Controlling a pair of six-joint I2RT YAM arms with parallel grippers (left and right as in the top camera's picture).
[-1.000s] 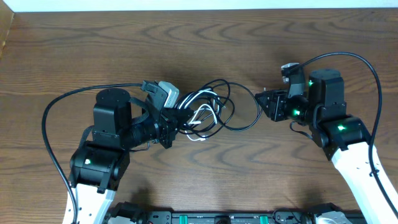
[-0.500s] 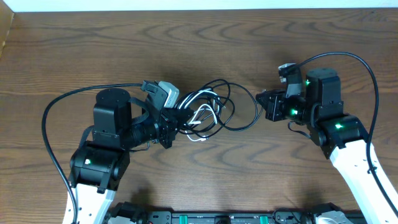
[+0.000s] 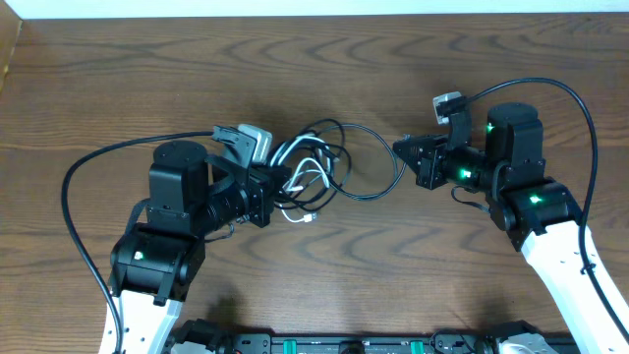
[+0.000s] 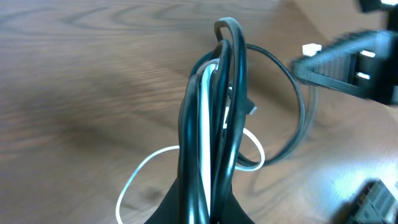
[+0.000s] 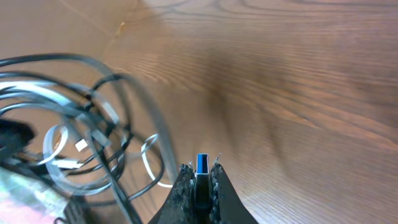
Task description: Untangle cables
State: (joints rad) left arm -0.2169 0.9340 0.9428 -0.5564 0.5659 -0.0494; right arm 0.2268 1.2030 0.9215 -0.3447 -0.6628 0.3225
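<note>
A tangle of a thin black cable (image 3: 346, 129) and a white cable (image 3: 307, 177) hangs above mid-table. My left gripper (image 3: 278, 183) is shut on the tangle's left side. In the left wrist view the black (image 4: 233, 74) and white (image 4: 205, 124) strands rise as one bundle from between its fingers (image 4: 208, 214). My right gripper (image 3: 400, 149) is at the tangle's right end, shut beside the black loop. The right wrist view shows the fingers (image 5: 201, 177) shut together, with the tangle (image 5: 93, 124) to their left.
The brown wooden table (image 3: 324, 59) ends at a pale strip along the far edge. Thick black arm cables arc out at the left (image 3: 79, 182) and right (image 3: 590, 128). A dark equipment rail (image 3: 344, 344) runs along the near edge.
My right gripper has closed and shifted slightly left and up. My left gripper has drawn the bundle a little up and left, and the black loop has shifted with it.
</note>
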